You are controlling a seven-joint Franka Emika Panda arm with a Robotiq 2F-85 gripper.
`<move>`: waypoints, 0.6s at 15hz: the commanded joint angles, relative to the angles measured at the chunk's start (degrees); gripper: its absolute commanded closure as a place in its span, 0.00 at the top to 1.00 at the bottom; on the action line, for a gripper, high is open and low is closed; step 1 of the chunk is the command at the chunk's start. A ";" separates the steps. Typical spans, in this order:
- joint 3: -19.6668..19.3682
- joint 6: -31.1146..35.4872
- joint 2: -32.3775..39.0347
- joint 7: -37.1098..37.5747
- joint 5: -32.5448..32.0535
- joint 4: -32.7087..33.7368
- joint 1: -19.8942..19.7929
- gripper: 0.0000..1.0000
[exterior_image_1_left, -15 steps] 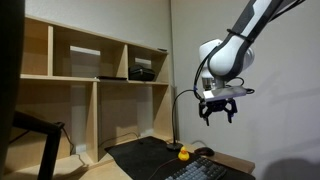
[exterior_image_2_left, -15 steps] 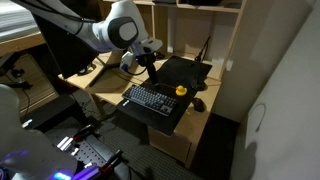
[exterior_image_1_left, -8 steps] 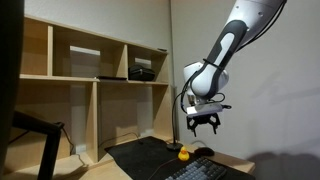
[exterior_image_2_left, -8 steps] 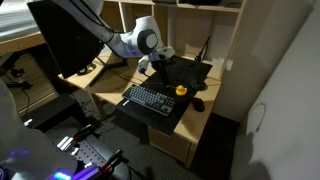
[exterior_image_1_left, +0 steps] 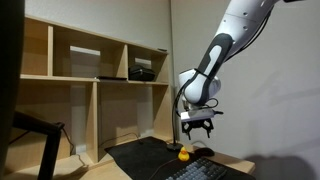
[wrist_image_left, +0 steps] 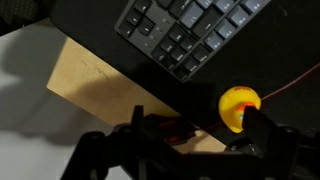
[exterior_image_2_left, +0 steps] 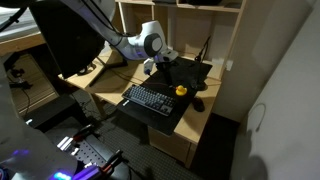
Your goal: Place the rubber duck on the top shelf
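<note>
Wooden shelving [exterior_image_1_left: 95, 78] against grey wall [exterior_image_1_left: 290, 110]; wooden desk [exterior_image_2_left: 205, 122]; dim light.

The duck [wrist_image_left: 239, 107] looks like smooth yellow rubber or soft plastic with a faint sheen. The keyboard [wrist_image_left: 185, 35] is dark plastic with matt keys. It lies on a black mat [wrist_image_left: 280, 40] that is flat and dull, though whether it is cloth or rubber cannot be told. The surface [wrist_image_left: 95, 85] under the mat is pale wood, smooth, with a light grain. In an exterior view the shelf unit [exterior_image_1_left: 60, 76] on the left is the same kind of light, unpainted-looking wood. The arm [exterior_image_1_left: 228, 40] has a white, slightly glossy plastic shell, and the claw [wrist_image_left: 192, 130] is black and matt, seemingly hard plastic or coated metal.
</note>
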 commanded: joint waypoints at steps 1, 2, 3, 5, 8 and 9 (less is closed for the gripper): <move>-2.35 2.66 7.24 -0.95 4.11 7.63 2.64 1.00; -2.96 2.33 8.68 -0.64 5.01 9.33 3.28 1.00; -3.44 2.16 9.98 -0.95 5.92 10.77 3.70 1.00; -4.57 1.94 8.00 -1.20 6.45 8.32 4.95 1.00; -5.59 1.91 10.47 -1.13 6.92 10.83 5.57 1.00; -5.65 1.91 10.60 -1.13 6.92 11.00 5.58 1.00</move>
